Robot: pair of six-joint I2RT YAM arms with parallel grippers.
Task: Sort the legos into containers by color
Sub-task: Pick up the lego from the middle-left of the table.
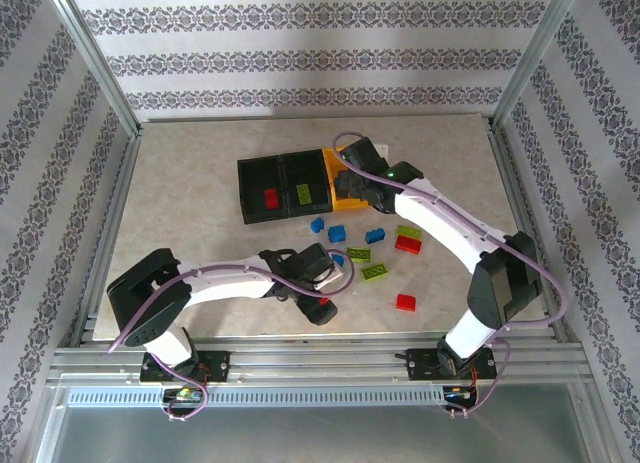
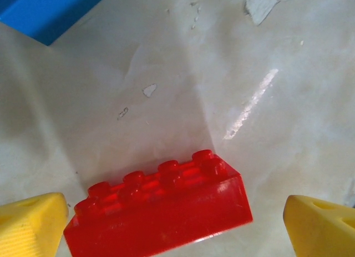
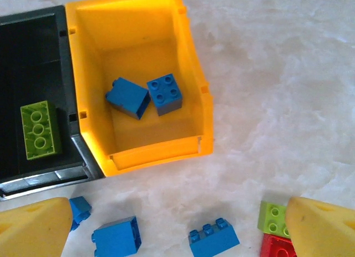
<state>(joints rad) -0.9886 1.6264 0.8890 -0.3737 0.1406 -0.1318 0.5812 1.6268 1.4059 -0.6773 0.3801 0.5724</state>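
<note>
Step in hand: red pick w/ my left gripper (image 2: 177,223). Fingers spread wide, nothing gripped yet. Translucent red studded plastic brick (image 2: 161,212) lies on the marbled tabletop (image 2: 183,74) between the yellow pads (image 2: 33,223), just beside one, apart from the other. My right gripper (image 3: 180,229) is open & empty too, hovering over the yellow-orange plastic bin (image 3: 191,63), which holds two blue bricks (image 3: 127,97). Next, I reckon: drop a bit, centre, close on the brick's ends, lift, carry to the far-left black bin (image 1: 255,173), where a red brick (image 1: 269,197) sits already.
</note>
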